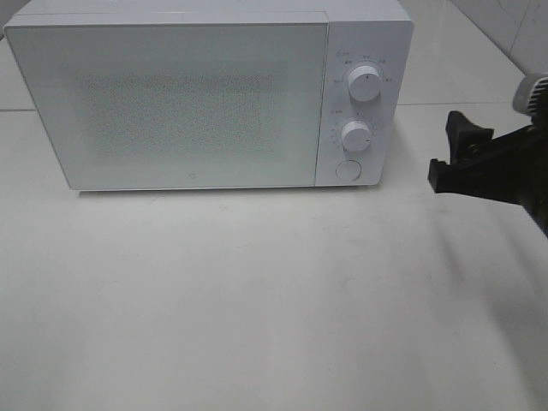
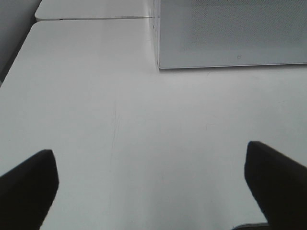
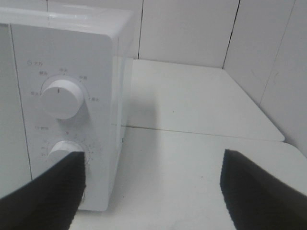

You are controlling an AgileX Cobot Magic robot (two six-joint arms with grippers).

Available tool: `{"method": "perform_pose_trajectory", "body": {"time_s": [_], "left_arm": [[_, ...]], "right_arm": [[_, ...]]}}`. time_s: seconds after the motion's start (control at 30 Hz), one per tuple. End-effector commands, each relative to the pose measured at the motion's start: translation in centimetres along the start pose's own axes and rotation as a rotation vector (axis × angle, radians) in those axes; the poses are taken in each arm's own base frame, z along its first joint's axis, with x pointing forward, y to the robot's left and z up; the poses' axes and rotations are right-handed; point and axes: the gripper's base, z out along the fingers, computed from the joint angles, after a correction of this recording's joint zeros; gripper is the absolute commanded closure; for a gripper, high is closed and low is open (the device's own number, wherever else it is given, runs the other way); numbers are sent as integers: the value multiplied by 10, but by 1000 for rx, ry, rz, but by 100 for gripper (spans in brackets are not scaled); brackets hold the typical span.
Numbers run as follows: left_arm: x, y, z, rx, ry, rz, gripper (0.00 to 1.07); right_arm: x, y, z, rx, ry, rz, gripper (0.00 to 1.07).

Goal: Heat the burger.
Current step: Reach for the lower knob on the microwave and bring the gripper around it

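The burger is out of view in all three views. The white microwave (image 1: 197, 103) stands at the back of the table with its door (image 1: 171, 107) closed. My right gripper (image 1: 449, 150) hovers open to the right of the control panel, nothing between its fingers. In the right wrist view the right gripper (image 3: 153, 187) faces the panel's side, with the upper knob (image 3: 61, 97) and lower knob (image 3: 62, 149) beside one dark finger (image 3: 48, 191). My left gripper (image 2: 151, 182) is open and empty over bare table, some way in front of the microwave's lower left corner (image 2: 160, 64).
The panel carries an upper knob (image 1: 365, 84), a lower knob (image 1: 354, 135) and a round button (image 1: 348, 169). The white tabletop (image 1: 257, 291) spreads in front of the microwave. A tiled wall (image 3: 192, 28) rises behind and to the right.
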Motion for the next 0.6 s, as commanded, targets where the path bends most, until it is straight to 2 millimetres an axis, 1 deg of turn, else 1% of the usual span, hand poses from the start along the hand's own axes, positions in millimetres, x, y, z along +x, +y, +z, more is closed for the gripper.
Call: {"method": "perform_pose_trajectory", "body": {"time_s": [0.03,0.13,0.2,0.23,0.3,0.33,0.4,0.5,0.53,0.57,0.6], "left_arm": [[1,-1,-3,-2,-34,-8,9],[1,-1,-3,-2,-34,-8,9],[1,-1,-3,-2,-34,-8,9],[1,-1,-3,-2,-34,-8,9],[1,-1,-3,-2,-34,-8,9],[1,-1,-3,-2,-34,-8,9],[1,-1,-3,-2,-34,-8,9],[1,-1,-3,-2,-34,-8,9],[1,-1,-3,-2,-34,-8,9],[1,-1,-3,-2,-34,-8,9],[1,-1,-3,-2,-34,-8,9]], "right_arm": [[-8,8,5,72,-92,4,30],[-7,12,8,69,-87,10,30],[1,23,18,61,-61,56,30],[1,23,18,61,-61,56,30],[7,32,27,60,-46,87,30],[7,32,27,60,-46,87,30],[12,44,31,52,-46,79,30],[13,48,32,48,-48,76,30],[15,57,35,35,-52,70,31],[16,62,40,33,-50,76,31],[16,62,40,33,-50,76,31]]}}
